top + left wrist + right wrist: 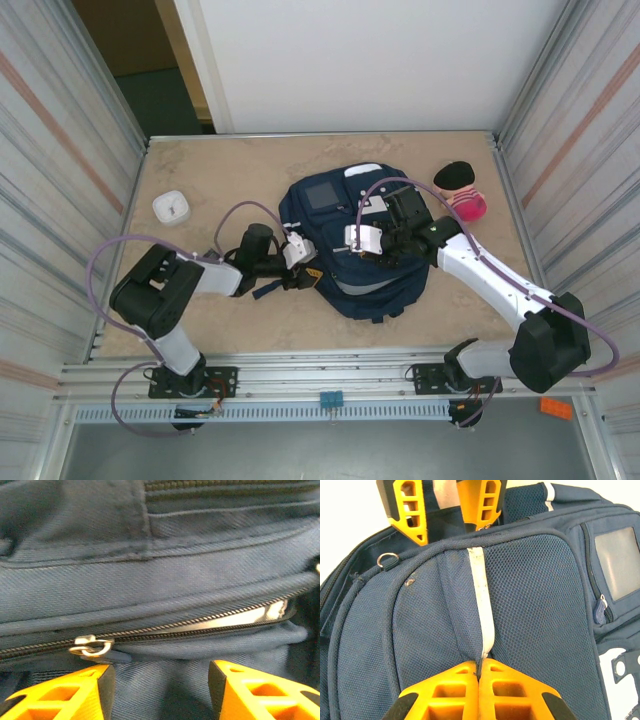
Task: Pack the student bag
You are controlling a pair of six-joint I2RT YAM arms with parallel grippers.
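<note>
Student bag (375, 285): one, mid-surface. Right gripper (479, 675): jaws shut, pinching the bag's white-striped front fabric. Left gripper (160, 685): jaws half open, empty, at the bag's left side beside one zip pull (92, 646). Step, judged: working the main zip; next, centre on the pull and close. Loose: one white box (172, 207), far left; one pink-and-black item (460, 190), far right.
</note>
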